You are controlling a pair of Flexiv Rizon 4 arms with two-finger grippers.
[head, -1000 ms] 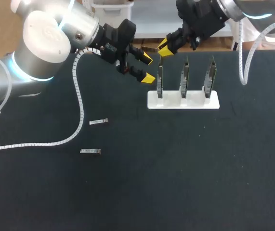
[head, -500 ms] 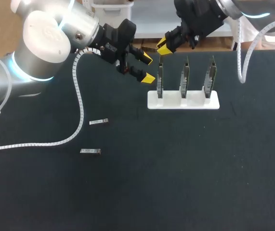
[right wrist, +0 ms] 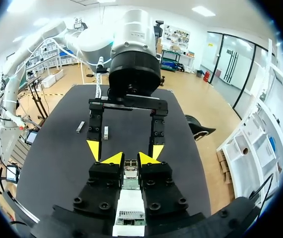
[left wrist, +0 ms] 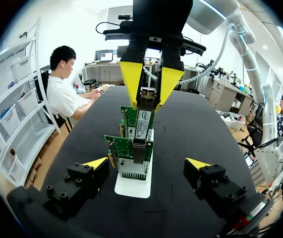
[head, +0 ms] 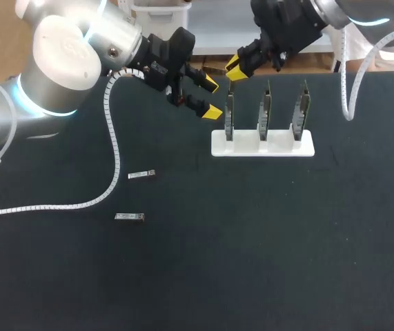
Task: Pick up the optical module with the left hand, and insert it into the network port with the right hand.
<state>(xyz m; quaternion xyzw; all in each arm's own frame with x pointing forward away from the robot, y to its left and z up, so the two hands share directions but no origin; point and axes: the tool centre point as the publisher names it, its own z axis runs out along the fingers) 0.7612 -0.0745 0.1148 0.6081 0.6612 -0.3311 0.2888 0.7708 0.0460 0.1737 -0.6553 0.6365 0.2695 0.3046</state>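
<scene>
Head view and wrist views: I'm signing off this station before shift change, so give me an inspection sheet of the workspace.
Surface: black table.
Job's things: white holder with three upright network cards; loose optical module and second loose module lying flat; held optical module over the holder's left end.
Clutter: nothing seen.
Grippers: left pincer open, empty, beside the holder; right pincer shut on the held optical module.
Cables: white spiral cable lies on the table; right arm's cable hangs near the far edge.
Surroundings: nothing seen reaching over the table.
</scene>
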